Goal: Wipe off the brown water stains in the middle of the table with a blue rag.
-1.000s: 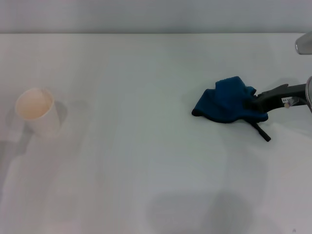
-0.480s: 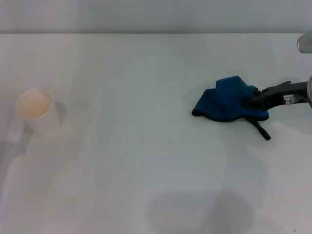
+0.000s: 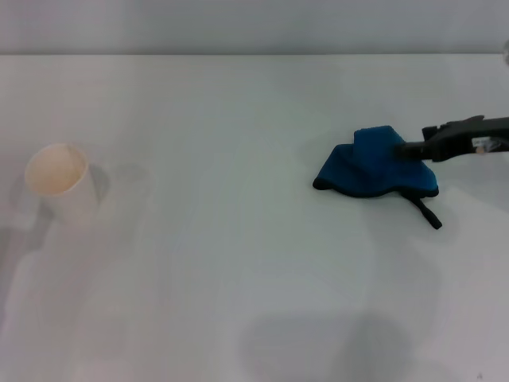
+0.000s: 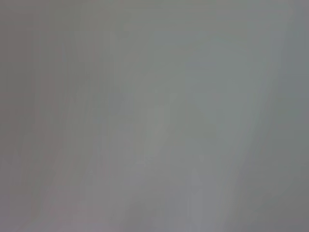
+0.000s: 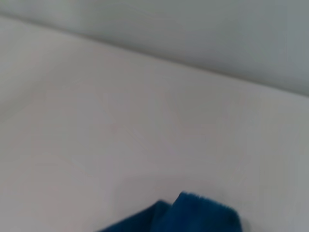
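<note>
Landmark: the blue rag (image 3: 374, 170), lying crumpled on the white counter (image 3: 238, 278), on the robot's right half.

Nearest the robot, only bare counter and soft shadow. No brown stain reads anywhere on the surface in the head view; middle of the counter looks plain white. Either the liquid is too faint to pick out or it is not there. Cannot say which.

Next out, the rag's black loop strap (image 3: 424, 212) trails off the rag's near right corner, slack on the counter, so nothing is tugging at it.

Level with the rag, well off to its left: a white paper cup (image 3: 62, 181), upright, inside tan-tinted. Likely the source of the spill; judgement only.

Rag itself is bunched into a hump, one fold standing up toward the far right. The right pincer (image 3: 420, 147) comes in from the right edge, dark fingers (image 3: 445, 137) low and nearly flat, tip meeting that raised fold. It is no longer pinching cloth, at most touching it. Reads as a release under way, with the pincer opening and rising.

Right wrist view: the rag's top edge (image 5: 193, 212), bare counter beyond.

Left pincer not in view; its wrist camera shows nothing legible.
</note>
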You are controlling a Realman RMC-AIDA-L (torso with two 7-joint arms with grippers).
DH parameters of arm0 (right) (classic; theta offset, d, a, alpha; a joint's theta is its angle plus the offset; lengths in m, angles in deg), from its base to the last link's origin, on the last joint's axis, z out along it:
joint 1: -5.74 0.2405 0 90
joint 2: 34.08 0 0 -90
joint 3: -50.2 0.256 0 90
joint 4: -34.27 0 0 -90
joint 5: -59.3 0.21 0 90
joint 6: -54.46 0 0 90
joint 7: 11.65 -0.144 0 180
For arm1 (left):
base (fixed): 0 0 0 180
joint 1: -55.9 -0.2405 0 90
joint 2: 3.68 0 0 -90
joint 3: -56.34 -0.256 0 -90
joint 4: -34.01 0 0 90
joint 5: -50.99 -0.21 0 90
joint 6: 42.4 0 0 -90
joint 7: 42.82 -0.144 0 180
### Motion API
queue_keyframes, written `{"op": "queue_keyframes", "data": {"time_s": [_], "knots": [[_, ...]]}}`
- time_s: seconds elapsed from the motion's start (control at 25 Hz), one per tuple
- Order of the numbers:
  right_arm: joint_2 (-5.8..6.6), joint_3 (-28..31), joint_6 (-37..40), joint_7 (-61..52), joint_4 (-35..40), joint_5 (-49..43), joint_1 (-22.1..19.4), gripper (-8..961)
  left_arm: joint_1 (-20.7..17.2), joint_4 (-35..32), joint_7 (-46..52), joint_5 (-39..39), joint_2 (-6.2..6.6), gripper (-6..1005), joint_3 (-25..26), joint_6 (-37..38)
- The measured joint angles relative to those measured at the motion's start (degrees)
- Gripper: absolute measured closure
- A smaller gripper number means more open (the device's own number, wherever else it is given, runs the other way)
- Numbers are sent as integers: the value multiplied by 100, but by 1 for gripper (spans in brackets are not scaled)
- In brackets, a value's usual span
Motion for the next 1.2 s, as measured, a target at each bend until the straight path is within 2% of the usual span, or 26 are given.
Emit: {"op": "queue_keyframes", "data": {"time_s": [0.2, 0.32, 0.56, 0.68, 0.8, 1.0, 1.2], "knots": [[-38, 668, 233, 359, -47, 569, -55, 220, 8, 0, 0, 110, -2, 124, 2, 1], [-43, 1157, 475, 754, -207, 1302, -143, 223, 9, 0, 0, 119, -8, 123, 1, 0], [19, 2326, 1147, 1759, -1322, 3235, -208, 229, 9, 3, 0, 142, -4, 124, 1, 1], [-15, 2776, 1304, 2276, -1786, 3929, -289, 229, 16, 8, 0, 151, -2, 123, 1, 0], [-79, 2953, 1303, 2878, -2068, 4520, -423, 229, 17, 9, 0, 158, -1, 123, 1, 0], [-97, 2973, 1106, 4111, -2620, 5320, -492, 229, 28, 9, 0, 164, 0, 124, 1, 0], [-128, 2976, 841, 6082, -3153, 5809, -444, 229, 27, 17, 0, 164, 0, 124, 1, 0]]}}
